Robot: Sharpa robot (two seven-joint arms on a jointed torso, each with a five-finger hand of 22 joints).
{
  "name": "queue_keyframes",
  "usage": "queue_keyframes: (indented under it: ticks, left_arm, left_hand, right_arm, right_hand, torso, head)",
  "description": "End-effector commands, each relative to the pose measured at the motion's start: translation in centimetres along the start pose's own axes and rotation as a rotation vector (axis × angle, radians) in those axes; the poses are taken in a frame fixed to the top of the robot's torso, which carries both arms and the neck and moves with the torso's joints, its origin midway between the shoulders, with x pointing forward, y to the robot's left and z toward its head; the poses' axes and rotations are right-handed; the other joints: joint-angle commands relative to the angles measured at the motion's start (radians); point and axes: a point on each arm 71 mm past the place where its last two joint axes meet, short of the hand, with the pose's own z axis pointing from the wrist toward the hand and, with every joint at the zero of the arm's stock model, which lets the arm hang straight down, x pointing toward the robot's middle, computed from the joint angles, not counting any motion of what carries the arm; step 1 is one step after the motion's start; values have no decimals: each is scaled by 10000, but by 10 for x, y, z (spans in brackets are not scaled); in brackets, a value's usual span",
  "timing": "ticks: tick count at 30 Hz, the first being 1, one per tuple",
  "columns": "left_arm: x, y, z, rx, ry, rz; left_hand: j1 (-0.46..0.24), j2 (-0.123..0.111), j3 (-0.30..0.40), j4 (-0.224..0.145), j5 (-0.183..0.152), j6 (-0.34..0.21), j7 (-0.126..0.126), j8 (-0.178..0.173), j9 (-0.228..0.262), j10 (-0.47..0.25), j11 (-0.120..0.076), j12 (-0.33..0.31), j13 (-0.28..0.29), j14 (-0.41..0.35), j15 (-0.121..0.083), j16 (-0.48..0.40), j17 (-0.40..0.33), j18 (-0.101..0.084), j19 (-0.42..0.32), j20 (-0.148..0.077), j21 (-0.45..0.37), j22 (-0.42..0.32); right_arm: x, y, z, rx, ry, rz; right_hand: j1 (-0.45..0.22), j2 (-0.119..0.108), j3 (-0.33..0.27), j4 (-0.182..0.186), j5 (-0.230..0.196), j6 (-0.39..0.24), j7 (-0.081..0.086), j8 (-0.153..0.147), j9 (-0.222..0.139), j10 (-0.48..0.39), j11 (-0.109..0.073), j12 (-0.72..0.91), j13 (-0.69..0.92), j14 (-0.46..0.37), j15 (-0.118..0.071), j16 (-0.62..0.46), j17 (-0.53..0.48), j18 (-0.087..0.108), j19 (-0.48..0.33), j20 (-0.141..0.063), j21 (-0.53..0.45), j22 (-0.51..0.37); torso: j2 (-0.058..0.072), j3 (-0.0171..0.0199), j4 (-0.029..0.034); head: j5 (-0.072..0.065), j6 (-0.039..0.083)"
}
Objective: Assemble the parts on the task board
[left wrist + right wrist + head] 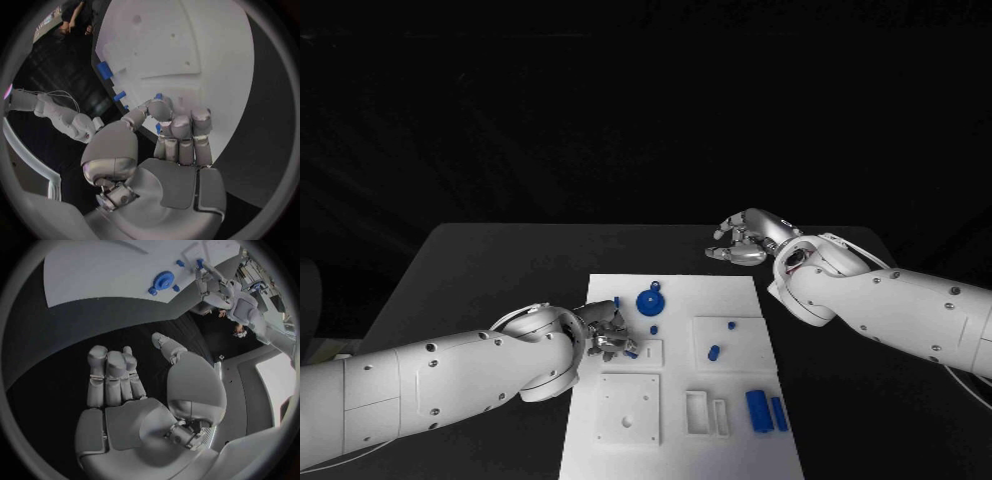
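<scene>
The white task board (733, 297) lies in the middle of the black table. On it sit a round blue gear (649, 300), a small blue peg (653, 329), two small blue pieces (714, 351) on a raised square, and two blue bars (759, 410) near the front right. My left hand (603, 334) hovers over the board's left edge with its fingers curled, pinching a small blue part (159, 96) between the thumb and a fingertip. My right hand (744, 240) hangs above the bare table beyond the board's far right corner and holds nothing (119, 380).
A raised square plate with a hole (629, 408) and two narrow slotted frames (697, 412) occupy the board's front half. Black table (488, 270) lies bare on both sides of the board. The gear (164, 279) and my left hand (215, 287) appear in the right wrist view.
</scene>
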Motion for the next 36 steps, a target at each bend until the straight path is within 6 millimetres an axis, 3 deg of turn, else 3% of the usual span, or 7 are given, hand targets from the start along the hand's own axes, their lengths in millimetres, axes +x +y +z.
queue_keyframes:
  ticks: [1, 21, 36]
  left_arm:
    - [8, 5, 0, -275, 522, 347]
    - [-1, 5, -7, 303, -1044, -1301]
    - [3, 8, -4, -300, -415, -1058]
  left_hand:
    - [48, -39, 43, -29, -43, 975, -704, 22, 18, -292, -262, 39, 16, 448, -515, 41, -12, 222, 73, -921, 51, 55]
    - [64, 109, 81, 41, -32, 990, -709, 2, 50, -322, -268, 90, 17, 442, -520, 85, -49, 236, 80, -915, 65, 61]
    - [29, 146, 69, 75, 56, 1022, -724, 1, 83, -324, -283, 143, 24, 469, -536, 126, -78, 247, 108, -913, 86, 64]
  right_arm:
    - [1, 0, 0, -9, 127, -9]
    - [0, -1, 0, 15, 81, 14]
    - [1, -1, 0, 34, 119, 10]
  right_hand:
    - [-11, 36, -28, 51, 66, 25, 58, 33, 15, -23, 4, 17, -13, 62, 13, -50, 10, 634, 43, -29, -64, 92]
    - [-18, 40, -38, 69, 81, 25, 56, 33, 14, -25, 2, 20, -17, 63, 11, -55, 12, 634, 45, -30, -70, 94]
    - [-16, 41, -48, 81, 92, 24, 55, 32, 13, -26, 0, 24, -21, 64, 9, -59, 15, 634, 48, -32, -76, 97]
  torso:
    - [0, -7, -3]
    - [-1, -4, -2]
    - [0, 0, 2]
  head:
    - [-1, 7]
    - [-10, 65]
    - [-43, 60]
